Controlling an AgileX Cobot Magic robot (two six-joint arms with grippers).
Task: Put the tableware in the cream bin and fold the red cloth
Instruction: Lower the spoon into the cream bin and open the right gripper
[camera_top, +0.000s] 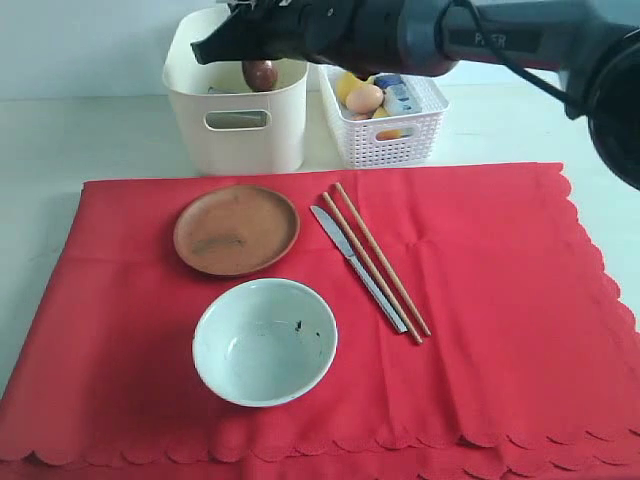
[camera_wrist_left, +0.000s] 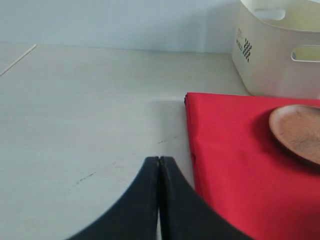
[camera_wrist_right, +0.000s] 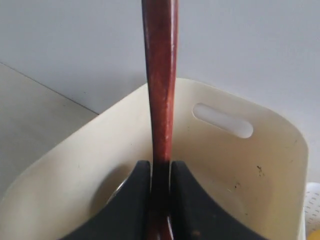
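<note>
My right gripper (camera_top: 258, 58) hangs over the cream bin (camera_top: 236, 150), shut on the dark wooden spoon (camera_top: 259, 75). In the right wrist view the spoon handle (camera_wrist_right: 160, 75) stands up between the gripper's (camera_wrist_right: 161, 167) jaws, with the bin's inner wall (camera_wrist_right: 225, 165) below. On the red cloth (camera_top: 500, 330) lie the brown plate (camera_top: 236, 229), the pale bowl (camera_top: 265, 340), the knife (camera_top: 357, 266) and the chopsticks (camera_top: 377, 260). My left gripper (camera_wrist_left: 159, 161) is shut and empty above bare table, beside the cloth's edge (camera_wrist_left: 230, 165), with the plate (camera_wrist_left: 300, 130) and the bin (camera_wrist_left: 270, 60) beyond.
A white lattice basket (camera_top: 385, 140) holding a lemon, an egg and a small carton stands right of the bin. Pale table (camera_top: 40, 150) surrounds the cloth. The right arm (camera_top: 520, 40) spans the top of the exterior view.
</note>
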